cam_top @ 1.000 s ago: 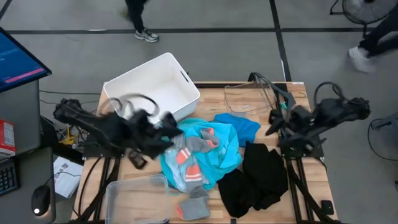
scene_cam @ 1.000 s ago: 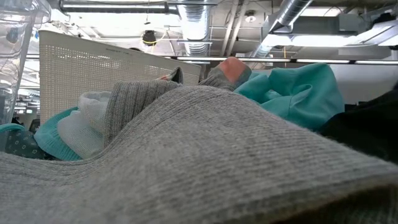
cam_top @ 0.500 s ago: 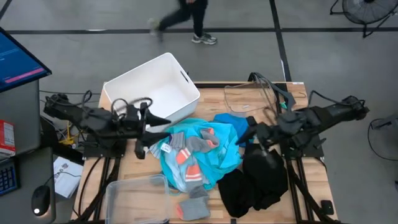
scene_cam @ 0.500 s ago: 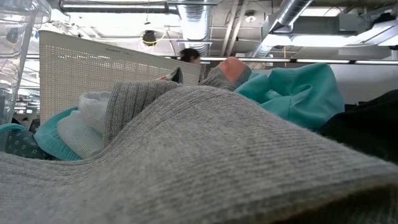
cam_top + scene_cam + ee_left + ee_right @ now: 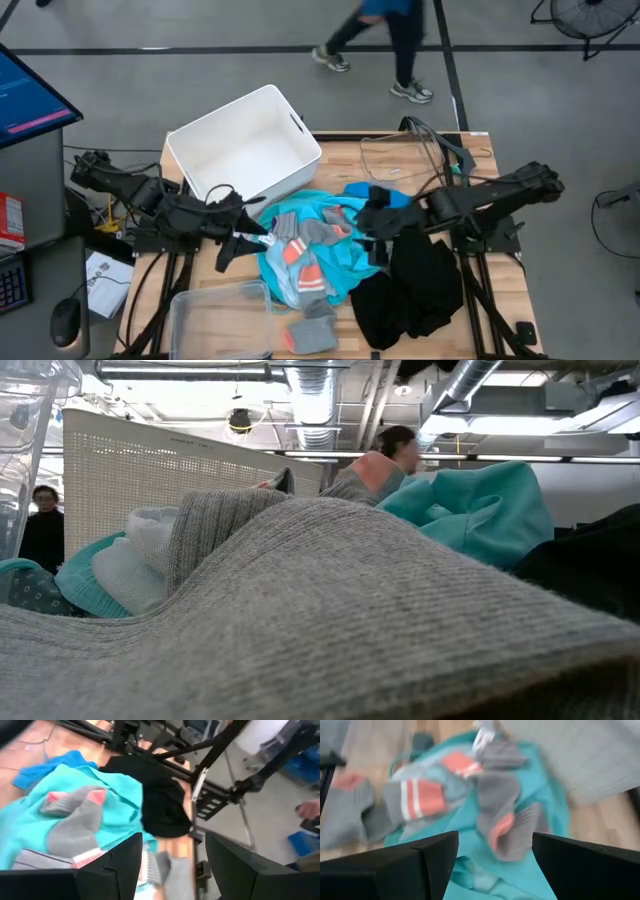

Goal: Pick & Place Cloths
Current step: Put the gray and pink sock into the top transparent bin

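Wooden worktop (image 5: pixel 505 285), item count: turquoise shirt (image 5: pixel 345 250) heaped at centre, grey-and-orange socks (image 5: pixel 310 232) on top, black clothes (image 5: pixel 415 290) beside. Left tool (image 5: pixel 245 238) fingers apart, empty, at heap's left edge; right tool (image 5: pixel 372 232) fingers apart, empty, at its right edge. Socks lie between both, slightly nearer left. White bin (image 5: pixel 240 150) behind.

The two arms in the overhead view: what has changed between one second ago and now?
The right claw has swung in from the table's right edge to the crumpled turquoise shirt. The left claw has moved to that shirt's left edge. Both are open and empty. The pile and the white plastic bin have not moved.
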`<action>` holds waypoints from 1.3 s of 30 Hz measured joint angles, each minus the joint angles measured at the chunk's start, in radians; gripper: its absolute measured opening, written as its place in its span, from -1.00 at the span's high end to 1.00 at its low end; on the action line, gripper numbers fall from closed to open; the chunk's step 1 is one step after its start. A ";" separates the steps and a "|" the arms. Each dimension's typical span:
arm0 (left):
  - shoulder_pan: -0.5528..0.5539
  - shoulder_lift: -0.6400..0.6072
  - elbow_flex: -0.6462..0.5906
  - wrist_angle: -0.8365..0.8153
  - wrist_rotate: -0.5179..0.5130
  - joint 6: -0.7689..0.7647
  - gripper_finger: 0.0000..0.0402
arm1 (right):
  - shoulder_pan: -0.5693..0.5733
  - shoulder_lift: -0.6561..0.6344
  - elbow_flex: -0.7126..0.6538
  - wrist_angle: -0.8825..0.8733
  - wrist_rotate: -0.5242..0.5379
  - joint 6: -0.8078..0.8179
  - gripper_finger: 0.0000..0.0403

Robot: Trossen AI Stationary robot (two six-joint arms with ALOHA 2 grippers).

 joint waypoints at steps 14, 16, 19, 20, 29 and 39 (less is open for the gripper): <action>0.031 0.017 -0.100 0.262 -0.164 0.341 -0.03 | -0.090 0.164 0.002 0.021 0.005 -0.062 -0.45; 0.035 0.013 -0.100 0.275 -0.146 0.340 -0.07 | -0.103 0.173 -0.002 0.038 0.007 -0.060 -0.50; 0.035 0.006 -0.100 0.290 -0.132 0.341 -0.17 | -0.116 0.201 0.002 0.078 0.005 -0.016 -0.53; 0.037 0.004 -0.100 0.311 -0.125 0.341 -0.21 | -0.116 0.214 0.001 0.081 0.001 0.007 -0.53; 0.051 -0.018 -0.100 0.535 -0.133 0.462 -0.40 | -0.108 0.258 0.000 0.049 -0.027 0.039 -0.18; 0.057 -0.016 -0.100 0.602 -0.133 0.580 -0.27 | -0.134 0.144 0.028 -0.090 -0.113 0.137 0.98</action>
